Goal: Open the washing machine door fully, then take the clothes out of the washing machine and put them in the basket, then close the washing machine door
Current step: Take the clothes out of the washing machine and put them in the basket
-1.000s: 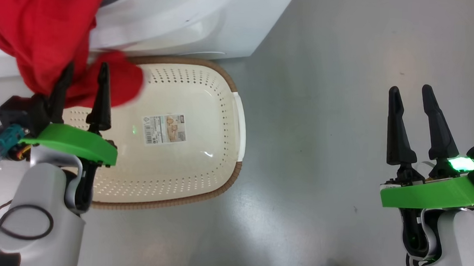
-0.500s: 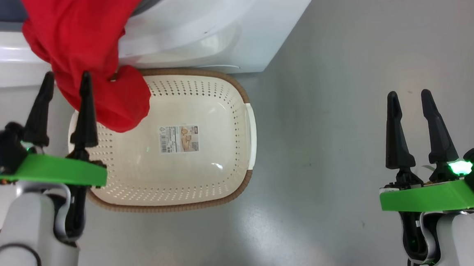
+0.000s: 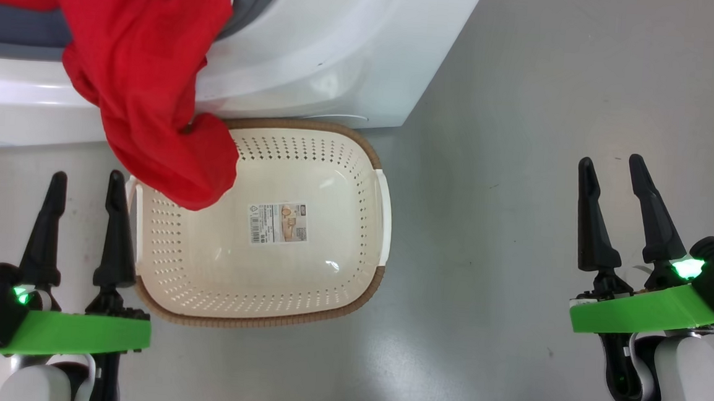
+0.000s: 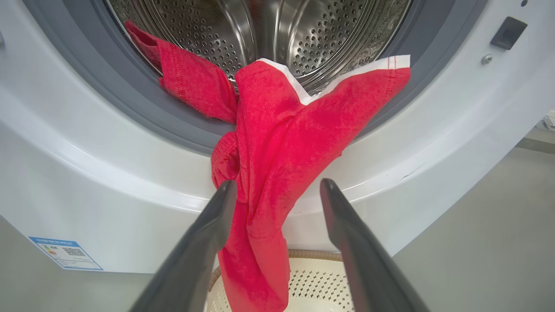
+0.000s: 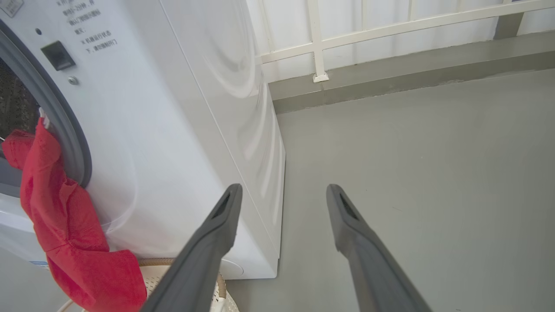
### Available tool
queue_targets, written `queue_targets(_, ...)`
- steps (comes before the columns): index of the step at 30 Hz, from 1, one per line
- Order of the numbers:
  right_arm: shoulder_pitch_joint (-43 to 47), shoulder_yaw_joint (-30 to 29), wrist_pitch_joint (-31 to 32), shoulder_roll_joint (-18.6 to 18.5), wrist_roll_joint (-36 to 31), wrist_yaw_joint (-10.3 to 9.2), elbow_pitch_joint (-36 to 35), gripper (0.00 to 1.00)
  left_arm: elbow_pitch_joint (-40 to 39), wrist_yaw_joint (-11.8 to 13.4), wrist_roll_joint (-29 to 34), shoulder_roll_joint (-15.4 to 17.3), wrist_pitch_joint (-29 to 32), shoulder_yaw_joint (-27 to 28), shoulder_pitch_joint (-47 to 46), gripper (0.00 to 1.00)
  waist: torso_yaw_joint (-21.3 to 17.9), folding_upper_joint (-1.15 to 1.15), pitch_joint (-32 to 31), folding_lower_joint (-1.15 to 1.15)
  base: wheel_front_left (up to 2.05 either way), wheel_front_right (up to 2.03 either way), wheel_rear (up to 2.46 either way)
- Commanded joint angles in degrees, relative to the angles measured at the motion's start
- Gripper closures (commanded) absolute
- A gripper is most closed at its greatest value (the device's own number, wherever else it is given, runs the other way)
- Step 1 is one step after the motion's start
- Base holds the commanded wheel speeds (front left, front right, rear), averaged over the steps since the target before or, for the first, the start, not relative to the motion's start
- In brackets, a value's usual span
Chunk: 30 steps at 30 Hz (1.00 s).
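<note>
The red clothes (image 3: 147, 76) hang out of the washing machine (image 3: 341, 51) mouth and down its white front. Their lower end rests in the far left corner of the cream basket (image 3: 302, 278), which stands on the floor against the machine. In the left wrist view the clothes (image 4: 277, 143) trail from the steel drum (image 4: 260, 26) to the basket (image 4: 321, 286). My left gripper (image 3: 86, 176) is open, empty, near the basket's left end and clear of the fabric. My right gripper (image 3: 610, 159) is open and empty over bare floor to the right. The washing machine door is out of view.
Grey floor (image 3: 523, 111) spreads to the right of the machine and basket. A white railing (image 5: 318, 39) with a low kerb runs along the back. A blue label (image 4: 65, 253) is stuck low on the machine's front.
My left gripper has drawn back from the hanging red fabric towards me and now stands apart from it. The head camera has shifted. The right gripper has hardly moved.
</note>
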Motion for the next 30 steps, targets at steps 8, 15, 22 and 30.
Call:
queue_targets(8, 1.5, 1.1, -0.4, -0.3, -0.7, 0.43, -1.4, 0.0, -2.9, -0.3, -0.3, 0.7, -0.3, 1.4, 0.7, 0.0, 0.0, 0.0, 0.4, 0.0, 0.0, 0.0, 0.0)
queue_targets(15, 1.0, 0.9, -0.4, -0.3, -0.4, 0.43, -1.5, 0.0, -2.4, -0.3, 0.0, 0.7, -0.3, 0.5, -1.6, 0.0, -0.3, 0.0, 1.0, 0.0, 0.0, 0.0, 0.0)
queue_targets(22, 0.5, 0.9, -0.4, -0.3, -0.3, 0.43, -1.6, 0.0, -0.9, -0.3, 0.9, 0.7, -0.3, -2.3, -7.0, 0.0, -0.2, 0.0, 1.9, 0.0, 0.0, 0.0, 0.0)
queue_targets(30, -1.0, 1.4, -0.4, -0.3, 0.3, 0.43, -1.9, 0.0, 3.4, -0.3, 3.6, 0.7, -0.3, -5.4, -15.2, 0.0, -0.9, 0.0, 3.8, 0.0, 0.0, 0.0, 0.0)
